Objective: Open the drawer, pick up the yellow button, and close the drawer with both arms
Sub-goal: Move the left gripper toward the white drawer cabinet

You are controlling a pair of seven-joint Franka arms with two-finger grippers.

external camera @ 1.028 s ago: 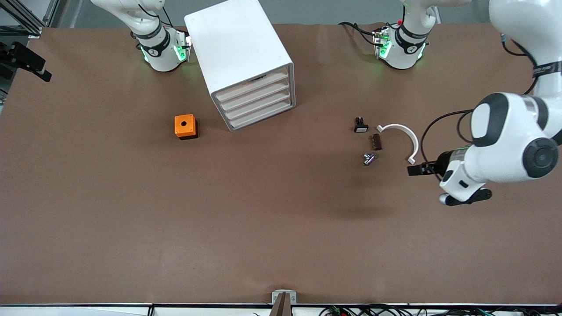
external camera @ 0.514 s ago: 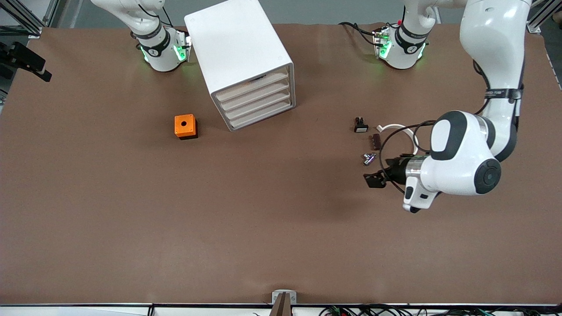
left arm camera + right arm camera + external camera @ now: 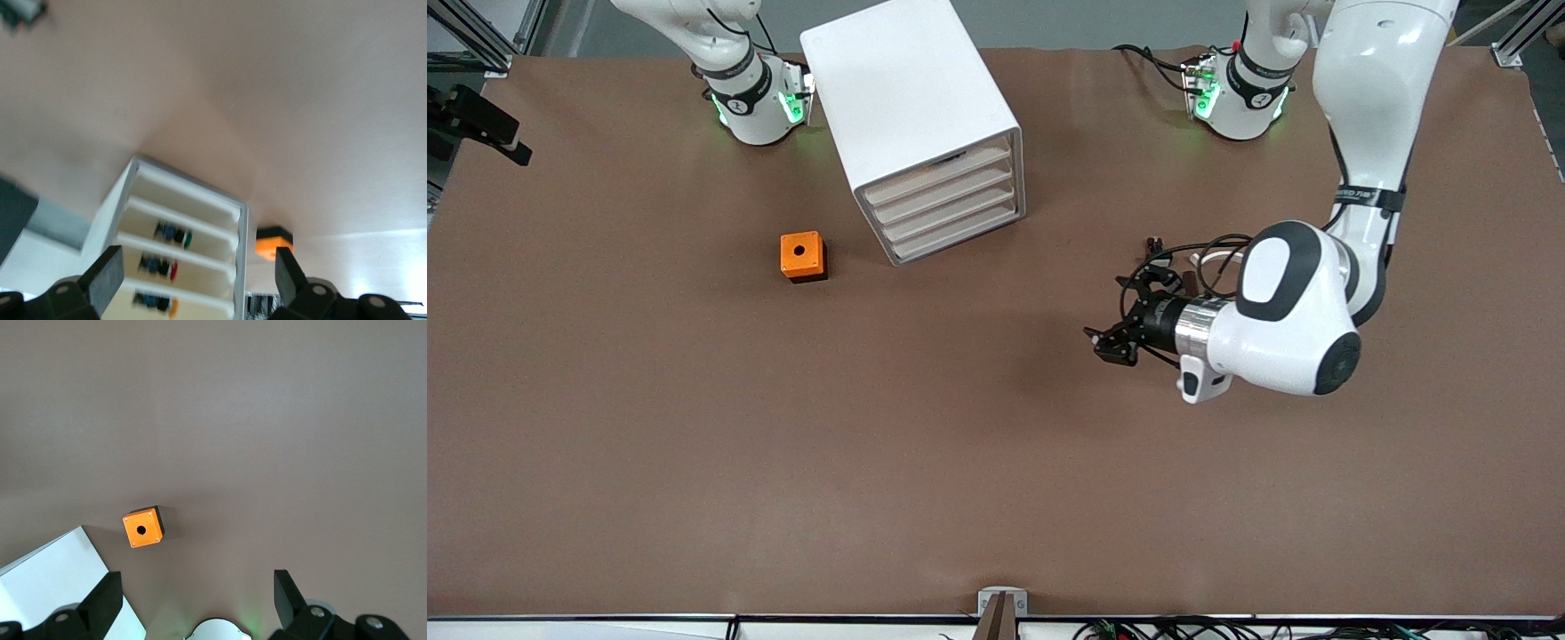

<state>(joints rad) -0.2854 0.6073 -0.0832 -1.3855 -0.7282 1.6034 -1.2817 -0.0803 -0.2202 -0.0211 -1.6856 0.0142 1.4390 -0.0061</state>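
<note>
- The left claw [image 3: 1107, 342] hangs over bare brown surface [image 3: 694, 462], its fingers [image 3: 107, 277] spread wide and gripping nothing.
- It points toward the white cabinet [image 3: 916, 116], which stands well apart from it toward the right arm's end of the surface.
- The top drawer [image 3: 938, 173] is pushed in, flush with the three drawers under it — no tray sticks out.
- In the left wrist view the cabinet front shows between the claw's fingers, with small dark parts in its compartments; one part has an orange cap [image 3: 173, 307] — it may be the button, but I cannot tell which drawer holds it.
- An orange cube [image 3: 801, 256] with a hole in its top sits beside the cabinet, farther from the left claw than the cabinet is.
- A small black part [image 3: 1156, 242] lies just beside the left arm's wrist, partly hidden by its cables.
- The right claw [image 3: 193, 600] is at the left edge of the front view; its own camera shows the fingers [image 3: 100, 603] released and empty, high over the surface, with the orange cube and a corner of the cabinet below.
</note>
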